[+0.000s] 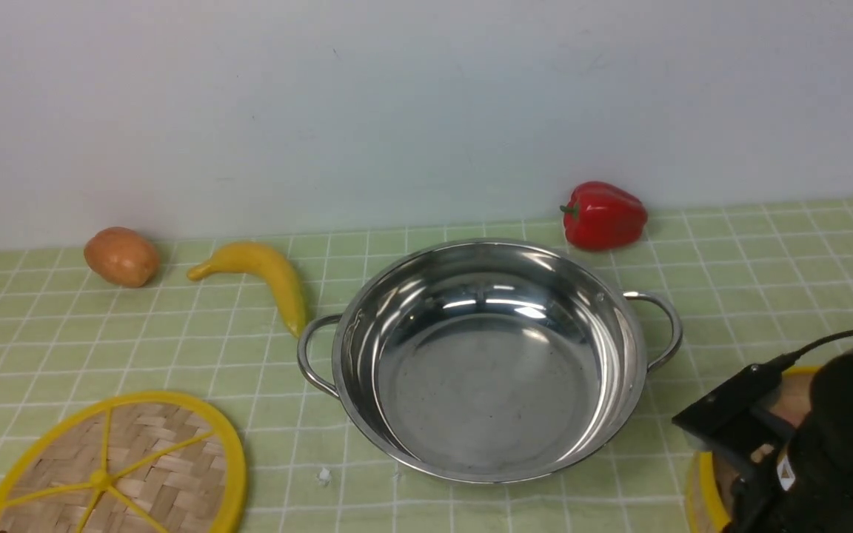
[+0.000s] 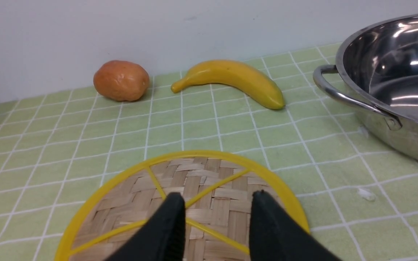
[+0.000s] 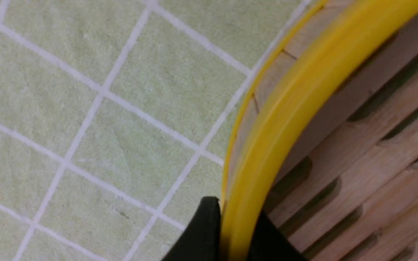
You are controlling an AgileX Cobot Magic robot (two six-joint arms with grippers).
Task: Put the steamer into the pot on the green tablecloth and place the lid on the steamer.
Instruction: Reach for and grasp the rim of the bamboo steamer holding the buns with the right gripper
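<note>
The steamer (image 1: 705, 485) stands on the green tablecloth (image 1: 730, 266) at the near right, mostly hidden behind my right arm (image 1: 834, 444). In the right wrist view my right gripper (image 3: 236, 210) is shut on the steamer's (image 3: 357, 119) yellow rim, one finger outside the wall and one inside over the slatted floor. The shiny pot (image 1: 486, 385) sits empty in the middle. The lid (image 1: 123, 466) lies flat at the near left. My left gripper (image 2: 218, 197) hovers short of the lid (image 2: 209, 177), open, with nothing between its fingers.
A potato (image 1: 121, 256) and a banana (image 1: 263, 274) lie at the back left, the banana near the pot's left handle (image 1: 312, 355). A red pepper (image 1: 604, 215) sits behind the pot by the white wall. A small white scrap (image 1: 323, 476) lies in front of the pot.
</note>
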